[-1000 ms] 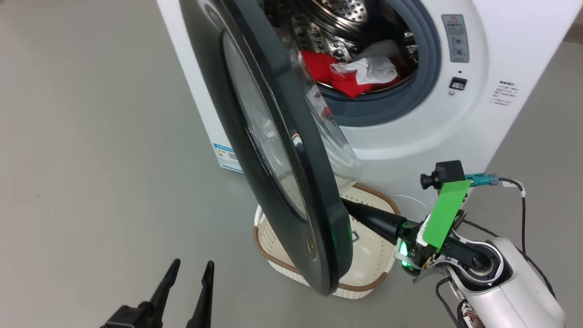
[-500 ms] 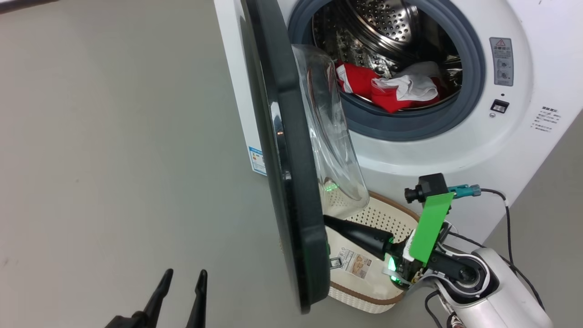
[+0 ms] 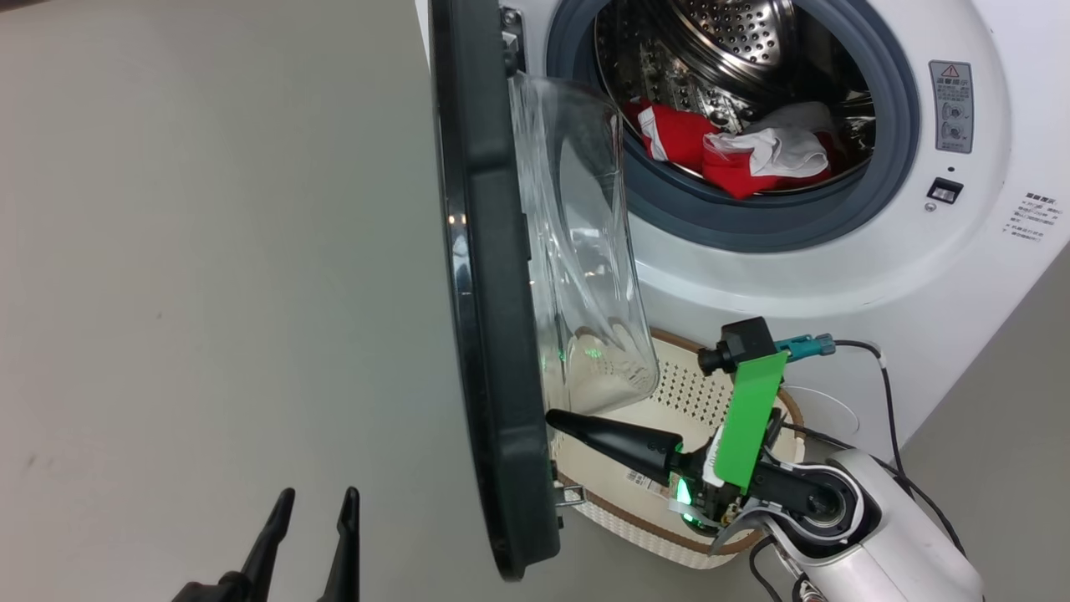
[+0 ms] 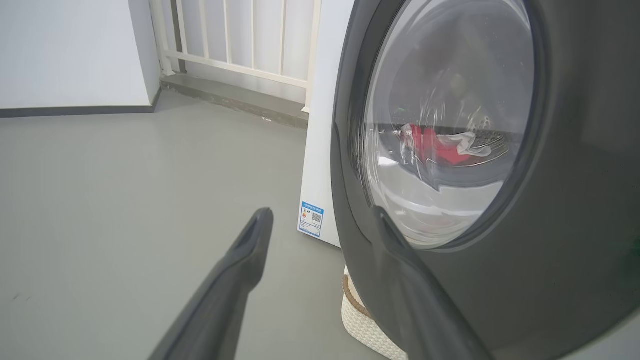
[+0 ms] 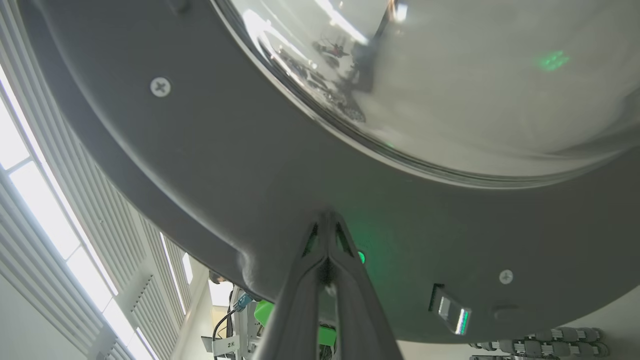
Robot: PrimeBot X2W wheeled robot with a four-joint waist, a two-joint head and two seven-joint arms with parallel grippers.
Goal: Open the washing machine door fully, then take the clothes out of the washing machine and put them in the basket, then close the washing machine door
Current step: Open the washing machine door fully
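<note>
Clenched right gripper (image 3: 562, 420) meets washing machine door (image 3: 489, 293) inner rim: rigid, heavy, probably slick; draw back. Left gripper (image 3: 318, 497) released.

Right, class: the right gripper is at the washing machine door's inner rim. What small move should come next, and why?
Probably draw the right gripper back a little from the washing machine door. Its shut tips meet the door's inner rim, and the door stands edge-on, overhanging the basket, but it looks open enough.
</note>
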